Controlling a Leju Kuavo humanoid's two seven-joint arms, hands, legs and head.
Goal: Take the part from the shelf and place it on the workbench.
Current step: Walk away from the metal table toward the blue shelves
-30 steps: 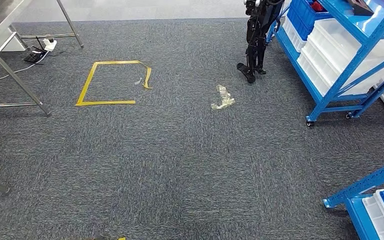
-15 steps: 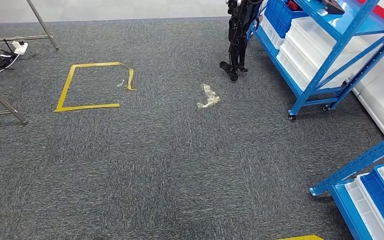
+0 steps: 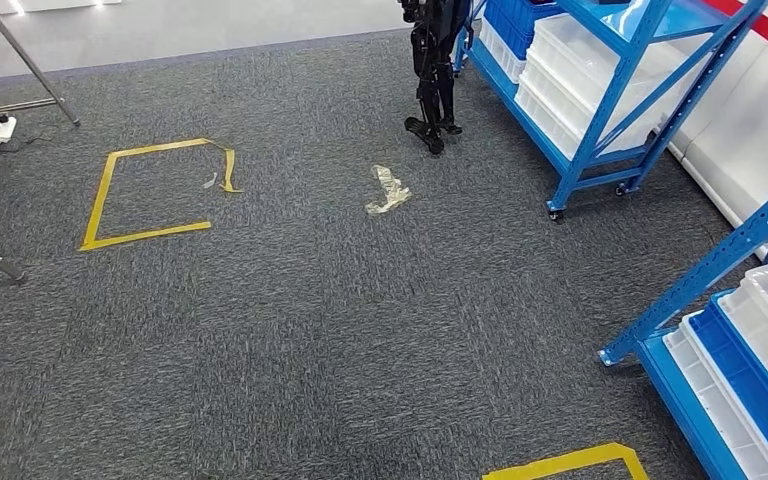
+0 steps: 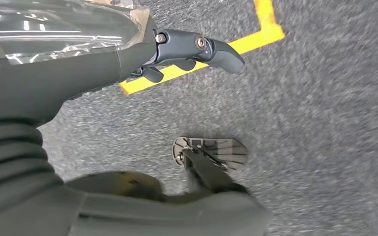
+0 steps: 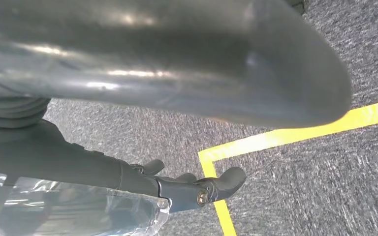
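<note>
Down at its sides, left hand [image 4: 187,54] and right hand [image 5: 192,189] hang over grey carpet [image 3: 340,300], fingers loosely curled, grasping nothing. Blue shelf [image 3: 600,90] stands ahead-right with white bins [image 3: 570,75]; part not discernible, so weight and grip point unjudgeable.

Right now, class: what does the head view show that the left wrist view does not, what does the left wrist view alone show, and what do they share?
Head view alone: a blue shelf rack with white bins, a second blue rack nearer, a yellow tape square, a clear plastic scrap and a black legged robot.
Left wrist view alone: the robot's left hand, hanging with fingers apart and empty.
Shared: grey carpet marked with yellow tape.
</note>
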